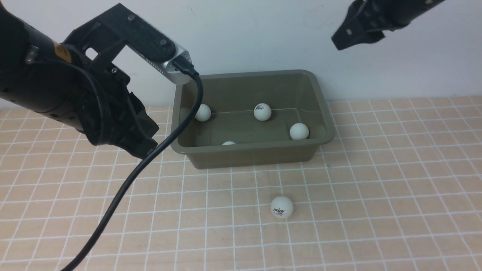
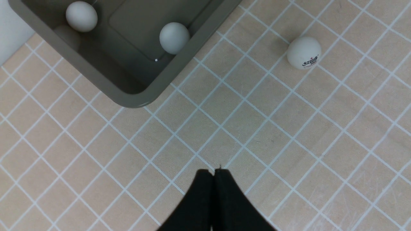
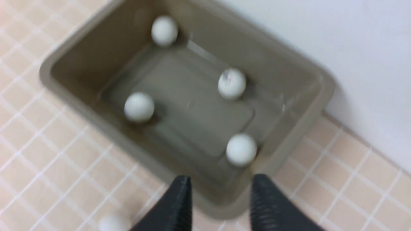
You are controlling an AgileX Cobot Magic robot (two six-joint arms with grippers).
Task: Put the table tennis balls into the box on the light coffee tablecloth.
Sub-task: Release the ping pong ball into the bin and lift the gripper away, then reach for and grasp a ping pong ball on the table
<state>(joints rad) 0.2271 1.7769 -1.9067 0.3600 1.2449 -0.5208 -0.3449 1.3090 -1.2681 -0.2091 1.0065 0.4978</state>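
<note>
Four table tennis balls lay inside the box, the last ball just in front of it. The left gripper was pinched together, the right parted, empty. A clumsy nudge might have rolled that stray away.

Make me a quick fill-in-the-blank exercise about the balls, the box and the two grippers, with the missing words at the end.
1. The number of balls inside the box is ____.
2. The one ball outside the box rests on the ____.
3. The fingers of the left gripper are ____, with nothing between them.
4. The fingers of the right gripper stand ____, holding nothing.

Missing words, in order: four; tablecloth; closed; apart.
</note>
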